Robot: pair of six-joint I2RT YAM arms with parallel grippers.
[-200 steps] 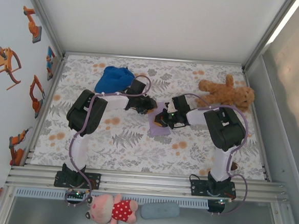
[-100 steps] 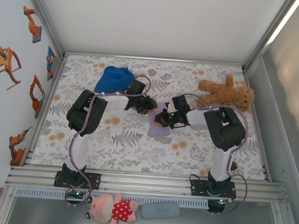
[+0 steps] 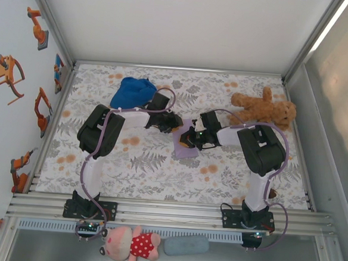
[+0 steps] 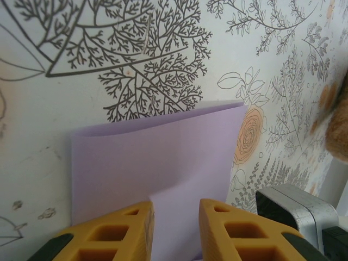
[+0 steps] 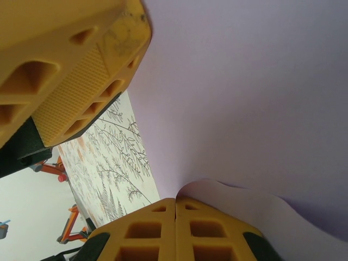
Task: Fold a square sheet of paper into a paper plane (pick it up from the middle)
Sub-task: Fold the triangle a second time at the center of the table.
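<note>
Lavender paper lies mid-way across the surface. Light, limp, slippery, creases readily. Right pincer clenched, apparently nipping a curled edge. Left pincer part-released, straddling another edge. Best held by edges.

Black-and-white arms trail lavender cables; gripper fingers are ribbed yellow.

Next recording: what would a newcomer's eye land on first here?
A thin lavender paper sheet, partly folded, lies at the centre with the left claw and right claw meeting over it. A brown plush teddy bear sits far right, a blue fabric cap far left.
</note>
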